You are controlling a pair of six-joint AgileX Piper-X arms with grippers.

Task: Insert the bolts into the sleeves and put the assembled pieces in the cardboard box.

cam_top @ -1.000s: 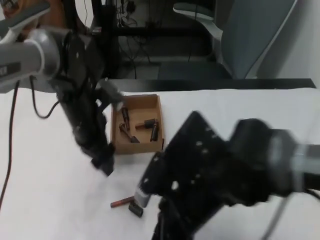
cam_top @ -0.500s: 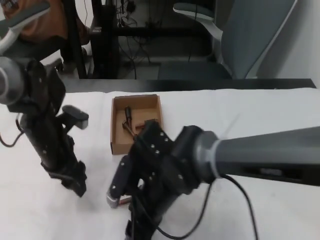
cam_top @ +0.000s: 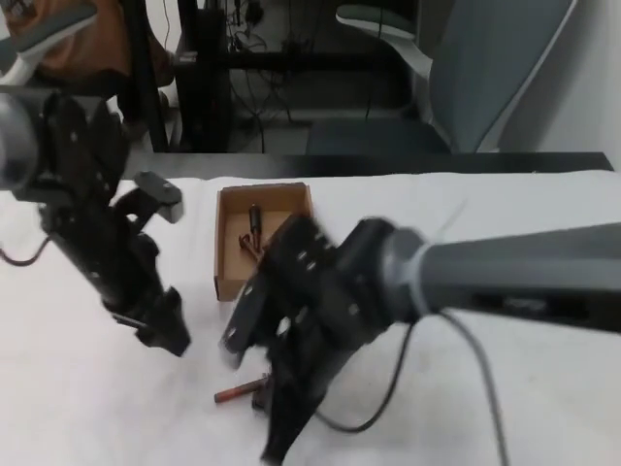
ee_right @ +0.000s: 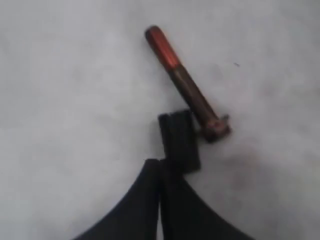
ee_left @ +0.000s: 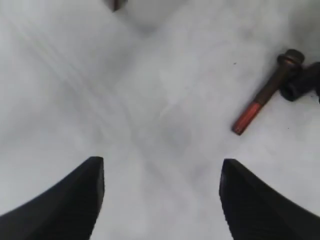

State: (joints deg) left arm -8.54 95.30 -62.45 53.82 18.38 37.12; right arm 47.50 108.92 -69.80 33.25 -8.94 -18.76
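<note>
A copper-tipped bolt [cam_top: 237,393] lies on the white cloth near the front, with a short black sleeve [ee_right: 179,141] at its head. My right gripper [ee_right: 160,167] is shut, its tips right at the sleeve; I cannot tell if they touch it. The bolt [ee_right: 185,82] lies just beyond. My left gripper [ee_left: 162,167] is open over bare cloth, with the bolt [ee_left: 265,95] and sleeve [ee_left: 302,82] off to one side. In the high view the left gripper [cam_top: 165,335] hangs left of the bolt. The cardboard box [cam_top: 228,248] behind holds several dark pieces.
The right arm [cam_top: 330,301] is a bulky dark mass that covers the box's near right corner. White cloth [cam_top: 505,388] stretches out to the right. A dark bench edge and a grey chair [cam_top: 485,78] stand behind the table.
The right arm swept in from the right to the bolt and sleeve. The left arm swung out to the left, then came back a little toward the bolt.
</note>
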